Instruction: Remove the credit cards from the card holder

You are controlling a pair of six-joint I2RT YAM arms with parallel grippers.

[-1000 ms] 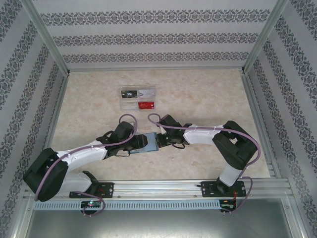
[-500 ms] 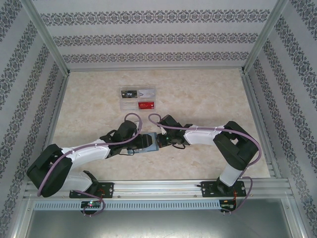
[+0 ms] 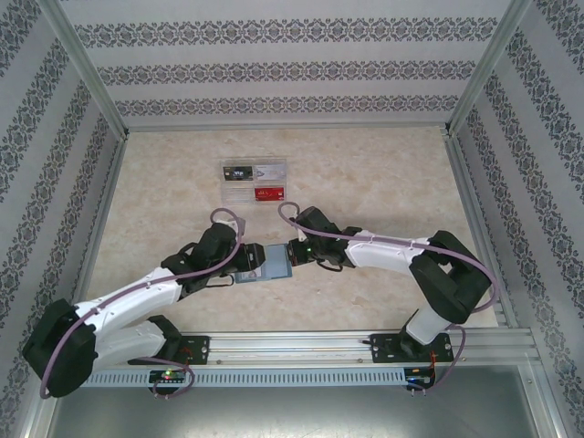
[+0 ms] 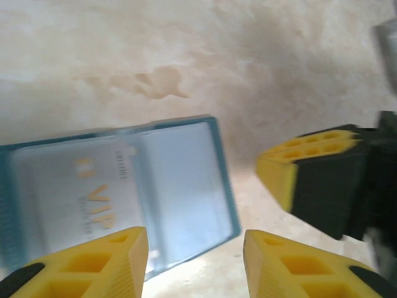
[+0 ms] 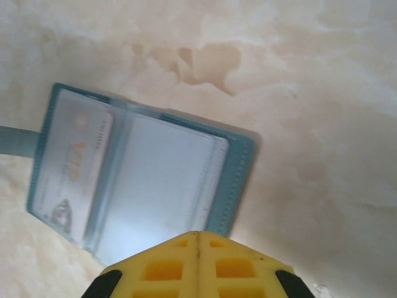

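The right gripper (image 5: 197, 245), clenched empty, is raised clear of the card holder (image 5: 155, 180) — the left gripper (image 4: 193, 243), jaws apart, is hovering over its VIP card (image 4: 93, 198).

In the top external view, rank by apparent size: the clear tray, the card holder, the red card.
1. clear tray
2. card holder, nearly tray-sized; its ends are covered, so unsure
3. red card
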